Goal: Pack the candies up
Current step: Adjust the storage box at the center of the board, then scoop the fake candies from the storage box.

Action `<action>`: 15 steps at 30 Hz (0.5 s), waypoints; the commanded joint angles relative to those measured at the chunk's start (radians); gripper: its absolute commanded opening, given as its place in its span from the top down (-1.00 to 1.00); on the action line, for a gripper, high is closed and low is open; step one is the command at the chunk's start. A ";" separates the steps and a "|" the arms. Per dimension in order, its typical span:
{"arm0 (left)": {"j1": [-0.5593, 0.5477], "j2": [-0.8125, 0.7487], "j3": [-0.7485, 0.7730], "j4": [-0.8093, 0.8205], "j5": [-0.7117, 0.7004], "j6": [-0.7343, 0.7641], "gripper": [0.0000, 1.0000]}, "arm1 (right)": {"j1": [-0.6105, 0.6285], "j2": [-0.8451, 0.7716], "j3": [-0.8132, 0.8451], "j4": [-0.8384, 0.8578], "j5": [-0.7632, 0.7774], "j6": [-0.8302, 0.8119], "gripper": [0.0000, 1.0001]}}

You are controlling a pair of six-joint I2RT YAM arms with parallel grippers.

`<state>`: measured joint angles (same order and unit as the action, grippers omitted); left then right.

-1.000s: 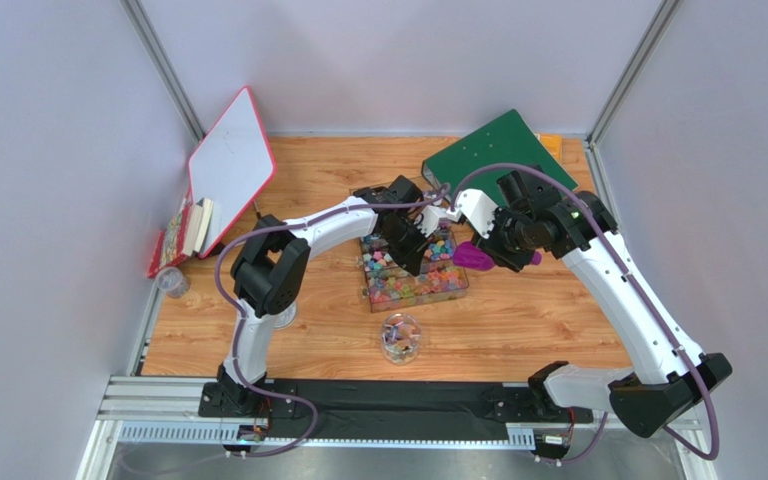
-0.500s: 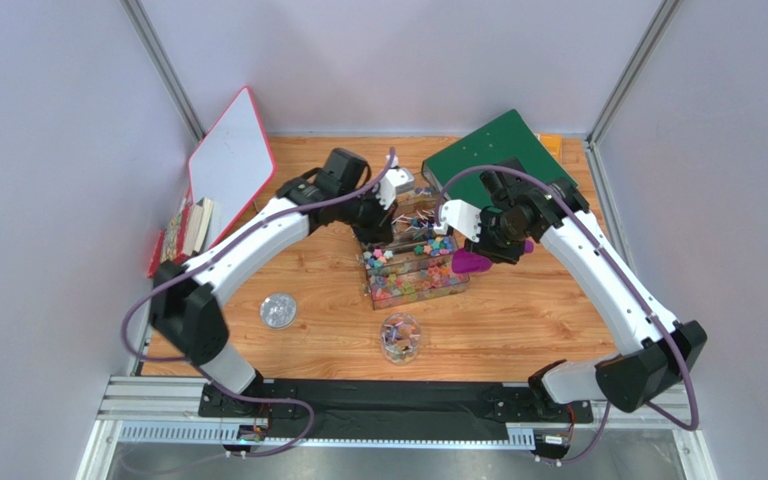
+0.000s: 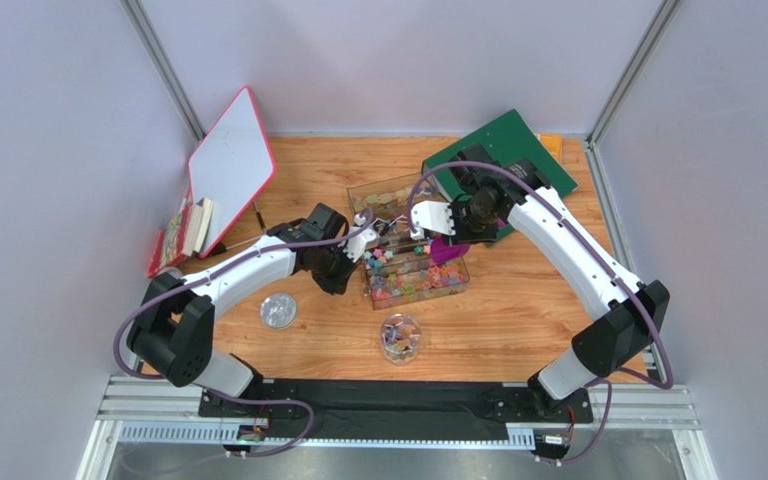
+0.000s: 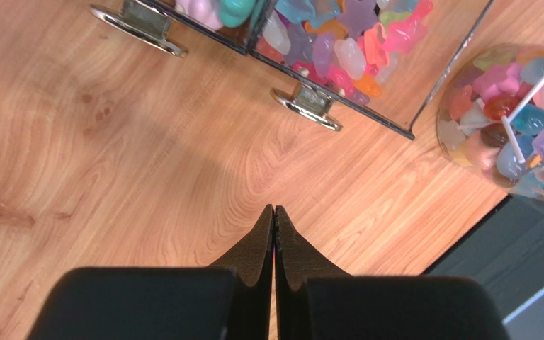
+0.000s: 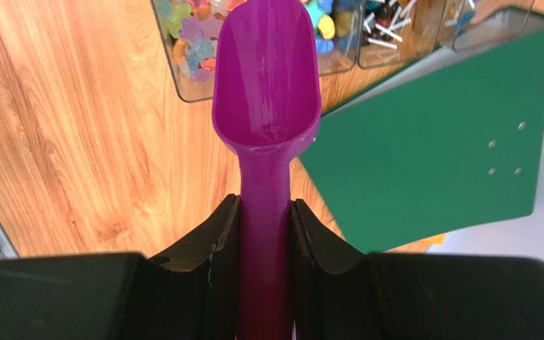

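The candies (image 3: pixel 413 275) fill a clear compartment box (image 3: pixel 458 290) mid-table, and more candies sit in a small round jar (image 3: pixel 400 337) in front of it. My right gripper (image 3: pixel 458 232) is shut on the handle of a purple scoop (image 3: pixel 445 247), which hovers over the box's right end. In the right wrist view the scoop (image 5: pixel 266 78) is empty, its tip over the candies (image 5: pixel 190 35). My left gripper (image 3: pixel 343 275) is shut and empty, low over the wood left of the box. The left wrist view shows its fingertips (image 4: pixel 274 209) pressed together, with the candies (image 4: pixel 338 49) and jar (image 4: pixel 512 120) beyond them.
A clear round lid (image 3: pixel 278 310) lies on the wood left of the jar. A green board (image 3: pixel 503 150) leans at the back right. A whiteboard (image 3: pixel 230 170) and books (image 3: pixel 183 235) stand at the left wall. Lollipops (image 3: pixel 398 200) lie in a middle compartment of the box.
My left arm has swung off the box to its left and stayed low over the table. The right gripper has carried the scoop left and further back. The lid lies where it was before.
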<state>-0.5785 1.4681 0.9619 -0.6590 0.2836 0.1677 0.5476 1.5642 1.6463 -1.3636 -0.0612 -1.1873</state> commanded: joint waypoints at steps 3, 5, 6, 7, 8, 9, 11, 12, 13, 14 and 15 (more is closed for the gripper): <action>0.003 0.003 -0.002 0.071 -0.006 -0.023 1.00 | 0.049 -0.039 -0.052 -0.307 0.000 -0.081 1.00; 0.003 0.027 0.006 0.075 0.011 -0.034 1.00 | 0.060 -0.052 -0.080 -0.308 -0.009 -0.086 1.00; 0.005 0.037 0.011 0.075 0.012 -0.037 1.00 | 0.064 -0.058 -0.117 -0.307 -0.006 -0.084 1.00; 0.005 0.046 0.017 0.075 0.014 -0.042 1.00 | 0.069 -0.062 -0.132 -0.305 -0.005 -0.087 1.00; 0.003 0.067 0.029 0.073 0.017 -0.049 1.00 | 0.074 -0.067 -0.147 -0.305 -0.008 -0.089 1.00; 0.003 0.077 0.035 0.075 0.031 -0.054 1.00 | 0.075 -0.064 -0.167 -0.305 -0.005 -0.081 1.00; 0.003 0.107 0.053 0.076 0.046 -0.065 1.00 | 0.077 -0.046 -0.169 -0.304 -0.005 -0.049 1.00; 0.005 0.116 0.057 0.076 0.064 -0.074 1.00 | 0.077 -0.023 -0.164 -0.302 -0.003 -0.037 1.00; 0.005 0.123 0.060 0.082 0.072 -0.079 1.00 | 0.077 -0.006 -0.148 -0.299 0.001 -0.029 1.00; 0.003 0.135 0.063 0.084 0.075 -0.083 1.00 | 0.075 0.008 -0.137 -0.299 0.003 -0.020 1.00; 0.005 0.139 0.063 0.085 0.087 -0.086 1.00 | 0.077 0.032 -0.126 -0.295 0.004 -0.017 1.00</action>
<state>-0.5781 1.5864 0.9794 -0.6003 0.3126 0.1177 0.6151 1.5452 1.4803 -1.3376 -0.0559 -1.2366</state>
